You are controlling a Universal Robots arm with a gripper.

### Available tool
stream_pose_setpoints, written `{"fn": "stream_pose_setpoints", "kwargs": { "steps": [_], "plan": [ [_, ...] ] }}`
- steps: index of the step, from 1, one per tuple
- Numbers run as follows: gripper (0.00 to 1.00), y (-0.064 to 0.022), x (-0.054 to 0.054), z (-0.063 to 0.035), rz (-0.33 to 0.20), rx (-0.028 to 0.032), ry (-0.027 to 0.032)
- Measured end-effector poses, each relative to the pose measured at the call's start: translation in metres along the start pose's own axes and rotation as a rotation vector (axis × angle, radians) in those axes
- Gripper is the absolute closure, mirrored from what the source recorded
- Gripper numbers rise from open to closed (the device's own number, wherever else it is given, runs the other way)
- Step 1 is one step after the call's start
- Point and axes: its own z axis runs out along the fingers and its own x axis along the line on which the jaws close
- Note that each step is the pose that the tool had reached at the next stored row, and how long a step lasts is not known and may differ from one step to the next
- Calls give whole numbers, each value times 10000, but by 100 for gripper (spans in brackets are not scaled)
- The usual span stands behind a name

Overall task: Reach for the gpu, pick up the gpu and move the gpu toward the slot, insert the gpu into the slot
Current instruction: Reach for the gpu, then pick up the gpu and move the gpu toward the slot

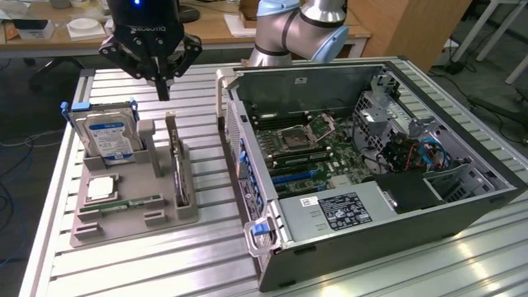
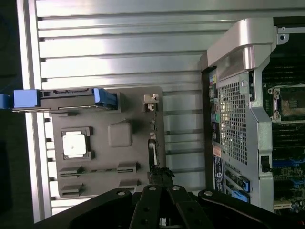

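Claw (image 1: pixel 162 92) hangs empty, fingers together, over the gpu (image 1: pixel 175 162), which stands on edge along the holder's (image 1: pixel 123 232) edge nearest the case (image 1: pixel 396 241); lowered thus, it would likely strike the card's top edge rather than straddle it.

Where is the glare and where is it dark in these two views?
Exterior view: bright streaks on the ribbed aluminium table beside the open grey computer case. Wrist view: the table's slats glare white; the case's interior is dark.
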Motion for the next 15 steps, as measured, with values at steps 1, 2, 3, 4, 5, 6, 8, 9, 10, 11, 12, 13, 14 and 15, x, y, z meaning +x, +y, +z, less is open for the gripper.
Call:
{"fn": "stream_pose_setpoints", "kwargs": {
  "steps": [1,2,3,4,5,6,8,9,10,11,12,13,14,15],
  "plan": [
    [90,0,0,0,-1,0,0],
    [90,0,0,0,-1,1,0],
    [90,0,0,0,-1,0,0],
    [90,0,0,0,-1,0,1],
    [90,0,0,0,-1,0,1],
    [90,0,0,0,-1,0,1],
    [90,0,0,0,-1,1,1],
    [90,0,0,-1,0,1,1],
    [90,0,0,0,-1,0,1],
    [90,0,0,-1,-1,0,1],
    [89,0,0,0,-1,0,1],
    [83,0,0,0,-1,1,1],
    [83,0,0,0,-1,1,1],
    [77,0,0,0,-1,1,1]
  ]
}}
